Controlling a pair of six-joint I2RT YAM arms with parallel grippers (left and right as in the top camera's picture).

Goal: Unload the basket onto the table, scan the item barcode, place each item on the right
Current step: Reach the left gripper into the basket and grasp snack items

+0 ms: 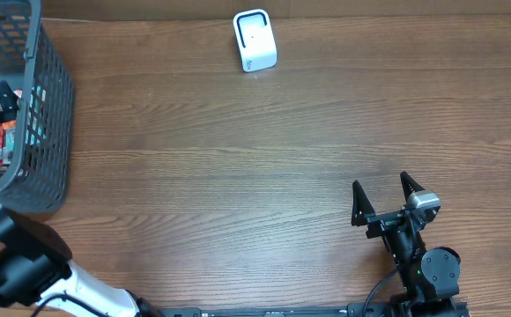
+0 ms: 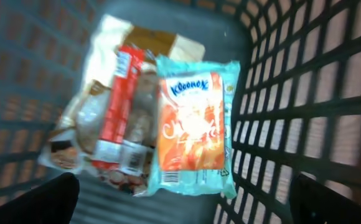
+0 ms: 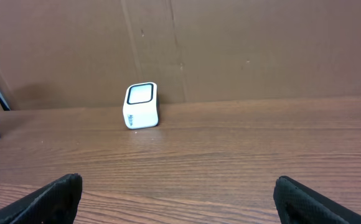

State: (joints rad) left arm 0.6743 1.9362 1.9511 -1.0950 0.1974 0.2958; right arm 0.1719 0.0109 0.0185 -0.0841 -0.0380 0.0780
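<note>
1. Overhead: you are at the pick-up step, and nothing has been lifted yet. The left jaws hang inside the grey basket (image 1: 51,97) at the far left of the counter (image 1: 238,176), spread wide and empty. The right jaws wait released over the near right of the counter, well apart from the white scanner (image 1: 255,40) at the far edge. The basket is cut off by the frame edge, but the left jaws show inside it.

2. Left wrist: the items lie on the basket floor below the parted jaws, an orange-and-teal tissue packet (image 2: 193,127) just beside a red-banded packet (image 2: 115,118). Next you likely need to go down, close on one packet, then carry it to the scanner with its barcode turned toward the window. The picture is blurred (a white patch low on the red-banded packet may be a barcode, though you cannot confirm it). A barcode shows at the lower edge of the tissue packet's upper face.

3. Right wrist: the scanner (image 3: 141,106) stands upright ahead with its window facing this way. The jaw tips sit wide at the lower corners with nothing between them.
</note>
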